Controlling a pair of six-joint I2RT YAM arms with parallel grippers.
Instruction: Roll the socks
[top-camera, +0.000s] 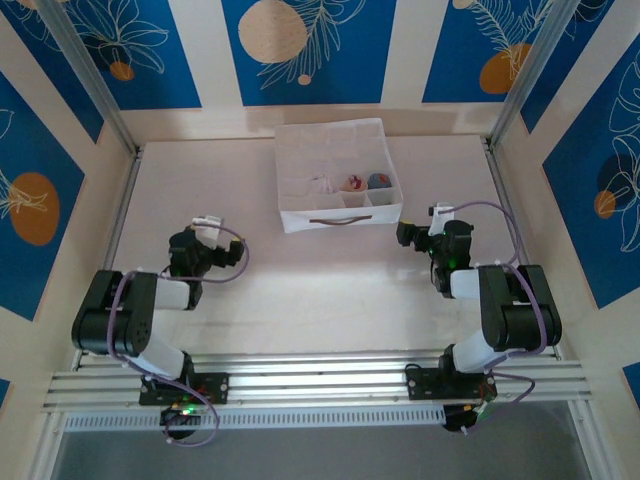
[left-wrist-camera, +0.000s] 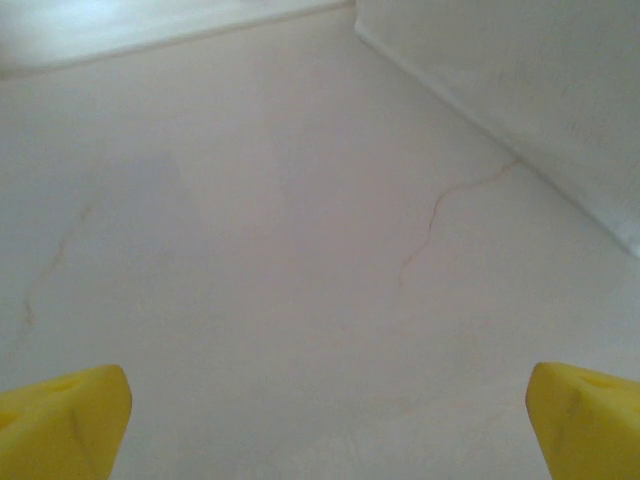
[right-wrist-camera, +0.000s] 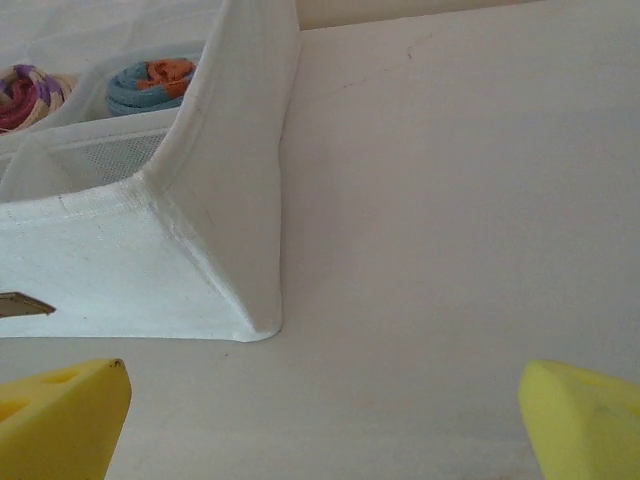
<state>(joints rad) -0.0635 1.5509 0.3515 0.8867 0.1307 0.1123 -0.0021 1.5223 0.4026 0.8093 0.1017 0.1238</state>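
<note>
Socks (top-camera: 353, 183): we count three, rolled, side by side in white box (top-camera: 340, 218) compartments.
Left gripper (left-wrist-camera: 320, 420): fingers wide apart, above table (top-camera: 300, 300).
Right gripper (right-wrist-camera: 320, 420): fingers wide apart, near box corner.

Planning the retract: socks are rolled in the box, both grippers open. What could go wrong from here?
1. The right gripper sits low beside the near corner of the box; a swing to its left could shove the soft wall.
2. That shove might jostle the rolled socks in their compartments and loosen them.
</note>
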